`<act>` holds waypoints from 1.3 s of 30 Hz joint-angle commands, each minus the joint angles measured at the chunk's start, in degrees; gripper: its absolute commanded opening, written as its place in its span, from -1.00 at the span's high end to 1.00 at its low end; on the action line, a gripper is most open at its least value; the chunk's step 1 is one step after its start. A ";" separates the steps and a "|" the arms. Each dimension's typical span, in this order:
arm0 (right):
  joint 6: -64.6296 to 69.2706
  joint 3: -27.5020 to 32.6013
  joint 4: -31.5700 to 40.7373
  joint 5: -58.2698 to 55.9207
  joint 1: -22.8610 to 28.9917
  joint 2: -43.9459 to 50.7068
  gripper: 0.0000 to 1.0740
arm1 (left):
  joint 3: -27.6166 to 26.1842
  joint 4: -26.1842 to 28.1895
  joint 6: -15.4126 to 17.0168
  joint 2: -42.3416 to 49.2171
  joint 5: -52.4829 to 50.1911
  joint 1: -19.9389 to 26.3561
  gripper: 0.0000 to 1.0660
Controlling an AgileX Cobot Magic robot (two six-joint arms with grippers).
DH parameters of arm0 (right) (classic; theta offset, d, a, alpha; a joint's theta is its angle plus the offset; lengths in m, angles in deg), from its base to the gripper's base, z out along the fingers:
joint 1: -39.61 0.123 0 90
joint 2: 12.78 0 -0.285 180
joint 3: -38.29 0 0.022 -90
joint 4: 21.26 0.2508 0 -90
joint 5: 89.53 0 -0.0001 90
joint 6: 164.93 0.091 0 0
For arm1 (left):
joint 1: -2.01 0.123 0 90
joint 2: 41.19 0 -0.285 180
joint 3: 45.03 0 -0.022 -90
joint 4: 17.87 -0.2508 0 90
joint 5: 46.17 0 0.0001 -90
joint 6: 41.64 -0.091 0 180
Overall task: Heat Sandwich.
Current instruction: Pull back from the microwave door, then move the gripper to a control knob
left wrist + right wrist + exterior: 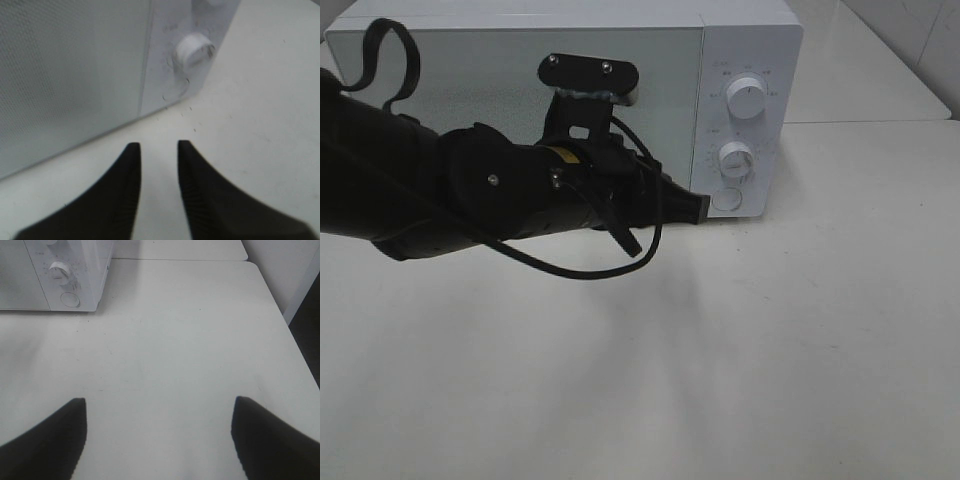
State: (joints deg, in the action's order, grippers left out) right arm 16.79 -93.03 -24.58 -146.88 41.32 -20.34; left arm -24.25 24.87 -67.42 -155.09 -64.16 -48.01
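The white microwave (520, 80) stands at the back of the table with its door closed. It also shows in the left wrist view (75, 65) and the right wrist view (30, 285). The sandwich is out of view. My left gripper (700, 208) (157, 145) reaches across the door's front. Its tips are next to the round button (727, 200) under the lower dial (735, 158) (194, 48). Its fingers stand a narrow gap apart with nothing between them. My right gripper (160, 405) is wide open and empty over bare table, to the right of the microwave.
The white table (720, 380) spreads in front of the microwave. A second table section (880, 80) lies behind it at the right. The table's right edge (280, 310) drops off to a dark floor. A black cable (590, 272) loops under the left arm.
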 commanded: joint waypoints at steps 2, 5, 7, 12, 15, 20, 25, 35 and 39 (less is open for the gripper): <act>-0.57 0.06 -0.11 0.40 -0.40 1.60 -0.42 | 1.55 0.29 -0.29 2.46 8.37 -0.17 -0.77; -0.57 0.06 -0.11 0.40 -0.40 1.60 -0.42 | 1.83 -1.20 -0.46 4.24 13.81 0.57 -0.88; -0.57 0.06 -0.11 0.40 -0.40 1.60 -0.42 | 1.83 -3.72 -0.57 5.27 16.33 1.20 -0.87; 0.34 0.06 -0.23 0.34 -0.40 1.60 -0.42 | 1.83 -9.28 -0.23 7.96 28.76 4.87 -0.87; 0.34 0.06 -0.23 0.34 -0.40 1.60 -0.42 | 1.83 -8.88 0.34 10.94 41.25 10.03 -0.87; 0.34 0.06 -0.23 0.34 -0.40 1.60 -0.42 | 1.83 -9.00 0.34 14.27 54.55 17.59 -0.87; 0.34 0.06 -0.23 0.34 -0.40 1.60 -0.42 | 1.83 -9.17 0.34 18.05 64.69 25.21 -0.87; 0.34 0.06 -0.23 0.34 -0.40 1.60 -0.42 | 1.83 -20.74 9.63 25.95 74.14 37.13 -0.87; 0.34 0.06 -0.23 0.34 -0.40 1.60 -0.42 | 1.83 -30.08 17.30 32.26 76.95 41.83 -0.87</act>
State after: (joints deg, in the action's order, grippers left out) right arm 16.85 -93.03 -24.58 -146.88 41.32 -20.34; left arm -22.53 -0.51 -54.53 -126.21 10.89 -8.13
